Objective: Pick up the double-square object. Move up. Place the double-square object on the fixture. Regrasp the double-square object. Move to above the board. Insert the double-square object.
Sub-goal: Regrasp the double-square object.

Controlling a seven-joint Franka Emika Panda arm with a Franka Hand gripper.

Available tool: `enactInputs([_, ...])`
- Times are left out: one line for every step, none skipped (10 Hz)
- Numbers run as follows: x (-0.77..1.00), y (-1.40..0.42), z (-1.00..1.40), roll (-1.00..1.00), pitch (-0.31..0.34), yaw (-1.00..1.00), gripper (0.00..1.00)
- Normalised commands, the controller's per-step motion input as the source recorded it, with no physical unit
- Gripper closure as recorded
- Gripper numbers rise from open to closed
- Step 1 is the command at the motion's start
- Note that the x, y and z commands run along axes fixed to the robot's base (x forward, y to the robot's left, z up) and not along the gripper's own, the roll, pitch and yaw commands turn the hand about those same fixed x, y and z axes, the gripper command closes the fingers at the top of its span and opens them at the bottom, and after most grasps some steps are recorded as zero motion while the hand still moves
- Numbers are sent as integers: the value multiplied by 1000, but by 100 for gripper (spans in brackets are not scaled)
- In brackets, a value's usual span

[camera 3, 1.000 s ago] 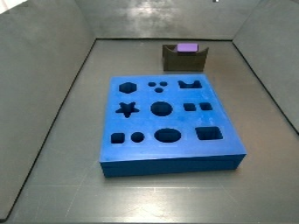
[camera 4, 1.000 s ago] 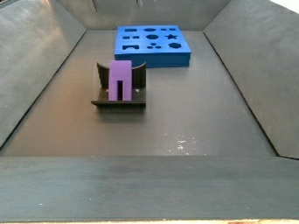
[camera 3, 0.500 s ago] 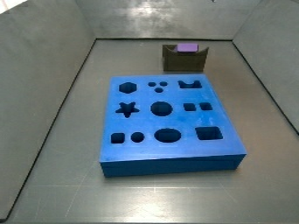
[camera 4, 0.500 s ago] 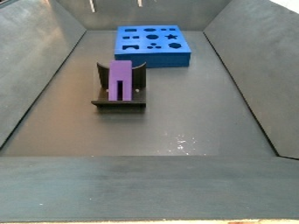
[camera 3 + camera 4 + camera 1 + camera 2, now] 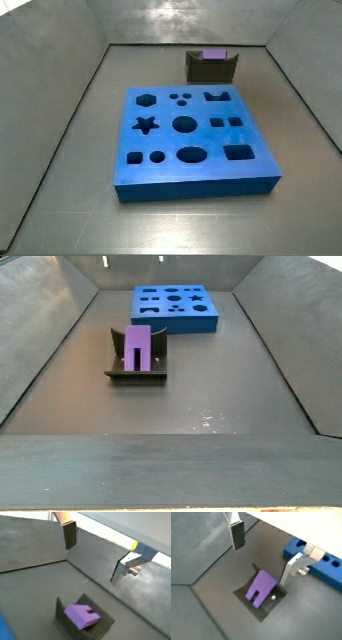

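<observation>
The light-purple double-square object rests in the notch of the dark fixture; it also shows in the other side view on the fixture and in both wrist views. The blue board lies flat on the floor, also in a side view and a wrist view. My gripper is open and empty, well above the object, not touching it. The gripper's fingertips show at the top edge of the other side view.
Grey walls enclose the floor on all sides. The fixture stands apart from the board, near one end wall.
</observation>
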Motion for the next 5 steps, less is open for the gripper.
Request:
enactInputs([47, -31, -5, 1000, 36, 64, 0])
enactInputs([70, -33, -14, 1000, 54, 71, 0])
enactInputs([78, -34, -14, 1000, 68, 77, 0])
enactInputs([89, -41, -10, 1000, 98, 91, 0])
enactInputs([95, -43, -12, 1000, 121, 112, 0])
